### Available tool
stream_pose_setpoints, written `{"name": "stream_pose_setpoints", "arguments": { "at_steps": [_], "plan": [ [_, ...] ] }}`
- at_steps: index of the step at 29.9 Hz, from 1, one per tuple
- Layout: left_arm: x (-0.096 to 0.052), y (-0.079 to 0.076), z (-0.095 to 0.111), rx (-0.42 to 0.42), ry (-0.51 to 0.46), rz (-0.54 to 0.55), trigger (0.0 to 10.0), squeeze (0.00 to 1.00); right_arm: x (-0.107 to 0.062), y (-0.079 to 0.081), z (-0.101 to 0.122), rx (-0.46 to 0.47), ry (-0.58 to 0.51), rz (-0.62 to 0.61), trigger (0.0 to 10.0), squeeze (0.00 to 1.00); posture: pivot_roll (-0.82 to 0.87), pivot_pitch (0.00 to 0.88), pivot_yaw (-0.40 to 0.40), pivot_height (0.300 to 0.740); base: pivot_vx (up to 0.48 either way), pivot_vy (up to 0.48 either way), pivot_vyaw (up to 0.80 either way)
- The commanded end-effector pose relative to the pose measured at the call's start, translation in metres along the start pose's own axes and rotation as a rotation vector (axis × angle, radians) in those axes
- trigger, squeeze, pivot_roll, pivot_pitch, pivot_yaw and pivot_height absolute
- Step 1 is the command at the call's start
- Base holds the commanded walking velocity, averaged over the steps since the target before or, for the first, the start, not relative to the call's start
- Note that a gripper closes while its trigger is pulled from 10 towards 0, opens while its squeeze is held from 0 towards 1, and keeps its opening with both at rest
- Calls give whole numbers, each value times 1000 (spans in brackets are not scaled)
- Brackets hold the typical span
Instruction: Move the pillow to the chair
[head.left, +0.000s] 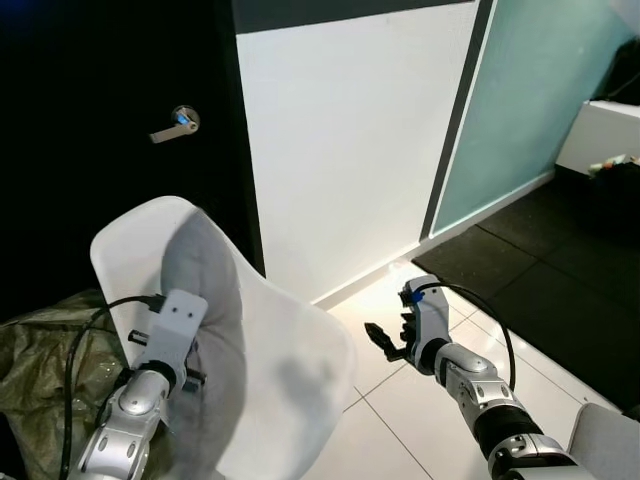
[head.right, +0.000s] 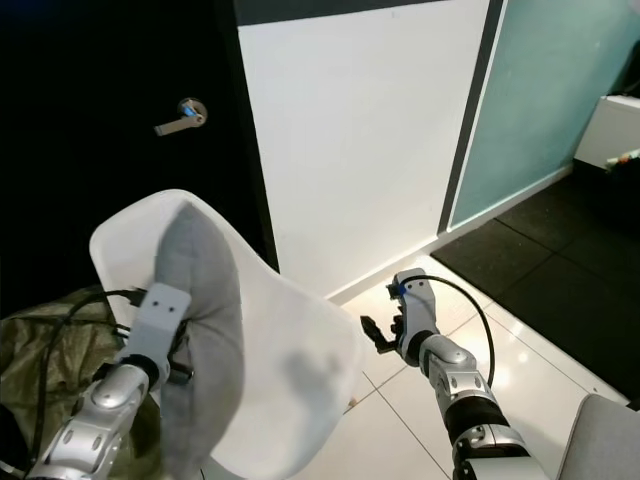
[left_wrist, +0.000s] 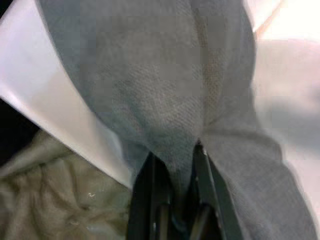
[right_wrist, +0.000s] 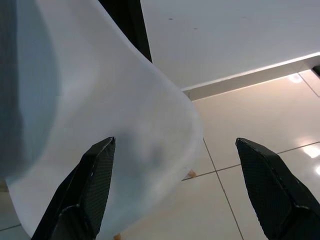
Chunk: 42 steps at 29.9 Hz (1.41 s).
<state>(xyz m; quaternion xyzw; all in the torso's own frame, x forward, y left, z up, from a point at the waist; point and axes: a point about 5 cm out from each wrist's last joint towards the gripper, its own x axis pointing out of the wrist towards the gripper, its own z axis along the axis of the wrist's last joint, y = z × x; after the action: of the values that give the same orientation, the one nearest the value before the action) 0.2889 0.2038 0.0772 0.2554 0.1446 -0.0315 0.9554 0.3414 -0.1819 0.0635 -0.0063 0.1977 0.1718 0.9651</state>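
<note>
While the left hand (left_wrist: 175, 200) pinches the grey pillow (head.left: 205, 330), it stands inside the white chair (head.left: 290, 380).
Right hand (right_wrist: 175, 190) hangs wide open beside the chair, gripping nothing, above the tiled floor (head.left: 400, 420).

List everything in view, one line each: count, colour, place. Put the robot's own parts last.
pillow: one, grey, standing on edge in the chair, pinched by the left hand.
chair: one, white shell, in front of the robot.
door: one, black, behind the chair.
door handle: one, silver, on the door.
cloth: one, olive, crumpled, left of the chair.
mat: one, black, on the floor at right.
left hand: one, black fingers, shut on the pillow.
right hand: one, black fingers, open, right of the chair.
</note>
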Motion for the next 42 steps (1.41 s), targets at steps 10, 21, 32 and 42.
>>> {"name": "stream_pose_setpoints", "arguments": {
  "at_steps": [10,21,32,42],
  "plan": [
    [11,23,-7,459,43,130,10000,0,-1,-2,-1,-7,31,-4,10000,0,-174,24,34,635,0,0,0],
    [19,14,12,482,-93,148,10000,0,-2,-4,1,-11,28,-23,10000,0,-179,29,35,590,0,0,0],
    [29,18,81,522,-421,240,10000,0,-3,-8,5,-14,15,-64,10000,0,-182,29,37,545,0,0,0],
    [49,8,91,590,-443,226,10000,0,-4,-11,5,-13,12,-85,10000,0,-202,32,44,515,0,0,0]
  ]
}}
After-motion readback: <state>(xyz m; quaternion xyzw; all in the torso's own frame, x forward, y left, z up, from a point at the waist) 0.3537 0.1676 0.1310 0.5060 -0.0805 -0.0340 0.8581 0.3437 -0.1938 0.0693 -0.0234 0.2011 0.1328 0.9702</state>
